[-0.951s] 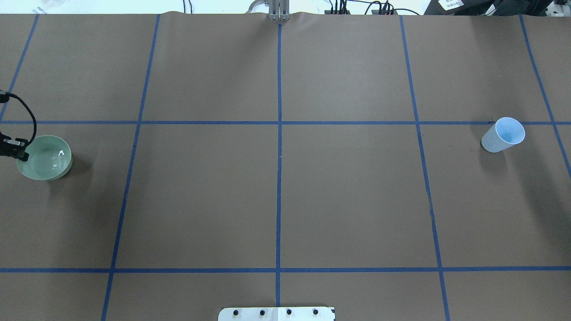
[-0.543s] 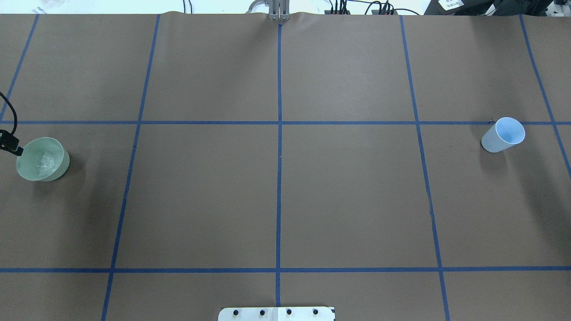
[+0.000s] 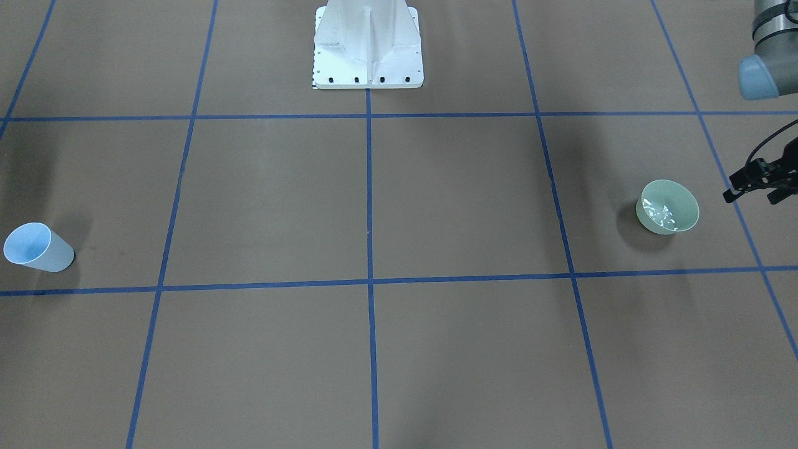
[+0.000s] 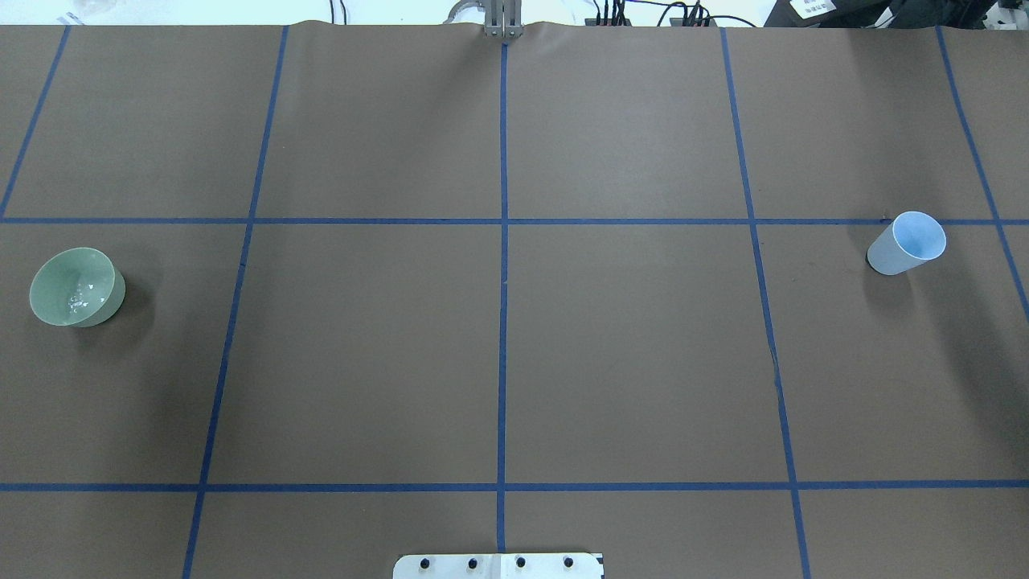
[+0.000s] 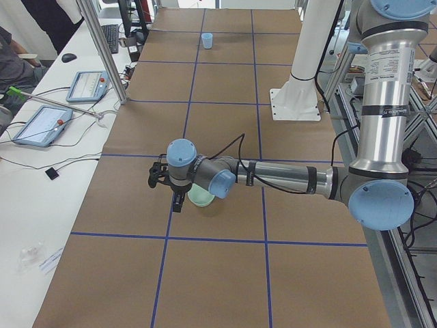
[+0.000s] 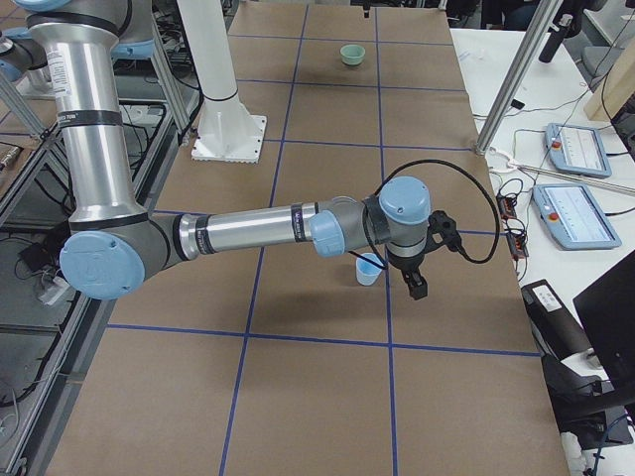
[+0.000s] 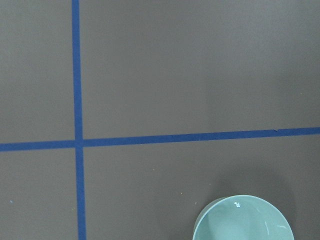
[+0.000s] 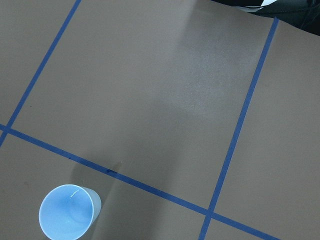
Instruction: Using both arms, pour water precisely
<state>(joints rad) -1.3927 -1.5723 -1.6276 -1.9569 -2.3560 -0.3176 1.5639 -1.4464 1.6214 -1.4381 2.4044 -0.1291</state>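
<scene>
A pale green bowl [image 3: 667, 207] stands on the brown table at my left side [image 4: 76, 287], with glints of water inside. My left gripper [image 3: 751, 198] hangs just outside the bowl, apart from it, its fingers spread and empty. The left wrist view shows only the bowl's rim [image 7: 243, 220] at the bottom edge. A light blue cup [image 4: 907, 243] stands upright at my right side [image 3: 37, 247]. My right gripper [image 6: 412, 280] hovers beside the cup [image 6: 369, 269]; it is open. The right wrist view shows the cup [image 8: 67, 212] and no fingers.
The white base plate [image 3: 368, 43] stands at the table's robot-side edge [image 4: 498, 565]. Blue tape lines grid the brown cover. Tablets [image 5: 41, 123] and cables lie on the side bench, with a metal post [image 6: 516, 74] nearby.
My left gripper was at the bowl's left rim one second ago. It has drawn back to the left, out of the overhead view. The bowl stays on the table.
</scene>
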